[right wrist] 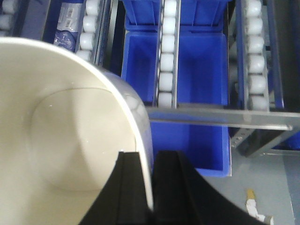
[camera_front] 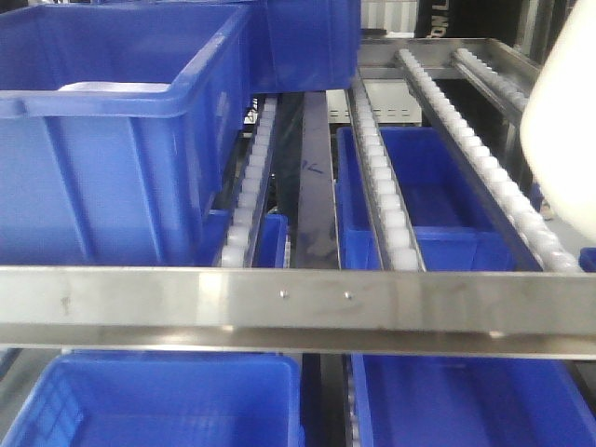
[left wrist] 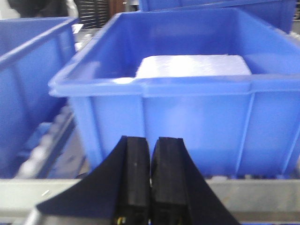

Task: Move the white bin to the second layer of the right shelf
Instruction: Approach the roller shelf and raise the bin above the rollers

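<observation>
Below me lies grey floor [right wrist: 274, 187] with a small scrap [right wrist: 253, 202] on it. Blue crates [camera_front: 112, 140] crowd the steel front beam [camera_front: 298, 303]; brightly lit room behind.

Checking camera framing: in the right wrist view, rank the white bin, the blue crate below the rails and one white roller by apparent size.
1. white bin, though nearness inflates it
2. blue crate
3. white roller

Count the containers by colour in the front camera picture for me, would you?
Blue crates: 6, counting the ones partly hidden
White bin: 1, at the right edge
Total: 7
</observation>
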Tool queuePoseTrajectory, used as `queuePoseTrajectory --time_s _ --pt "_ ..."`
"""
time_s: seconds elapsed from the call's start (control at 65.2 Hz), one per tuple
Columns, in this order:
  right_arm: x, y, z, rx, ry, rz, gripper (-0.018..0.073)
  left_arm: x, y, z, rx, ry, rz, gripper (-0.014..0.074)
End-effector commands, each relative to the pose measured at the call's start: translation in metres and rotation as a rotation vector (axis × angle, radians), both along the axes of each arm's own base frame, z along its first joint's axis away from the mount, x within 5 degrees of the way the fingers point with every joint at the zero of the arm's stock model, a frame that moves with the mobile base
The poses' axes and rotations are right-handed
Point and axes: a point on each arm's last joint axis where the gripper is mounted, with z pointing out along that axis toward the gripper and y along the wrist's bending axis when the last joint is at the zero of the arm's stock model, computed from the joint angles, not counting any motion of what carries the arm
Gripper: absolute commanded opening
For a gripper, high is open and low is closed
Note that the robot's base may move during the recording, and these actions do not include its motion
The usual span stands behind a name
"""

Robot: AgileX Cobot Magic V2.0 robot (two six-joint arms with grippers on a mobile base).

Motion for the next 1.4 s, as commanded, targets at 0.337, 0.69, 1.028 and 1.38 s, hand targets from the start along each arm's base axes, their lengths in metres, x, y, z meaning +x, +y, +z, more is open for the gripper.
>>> queuePoseTrajectory --time_s 0.337,0.69,1.028,1.38 --pt "0.0038 -0.0001 0.0158 0.009 -0.113 -0.005 0.0068 0.0001 -0.0023 -0.0041 -0.014 -0.059 -0.045 0.0085" --pt "0.0038 -0.0001 0.0158 0.009 -0.113 -0.005 0.0068 0.0001 -0.0023 -0.0041 -0.014 -0.059 -0.045 0.0085" --pt "0.0038 -0.0001 0.0158 0.009 -0.113 -0.005 0.0068 0.0001 -0.0023 -0.0041 -0.014 -0.059 -0.045 0.0085" --pt "0.0038 -0.0001 0.0158 0.009 -0.113 -0.005 0.0068 0.0001 -0.0023 -0.0041 -0.014 -0.059 -0.045 0.0085"
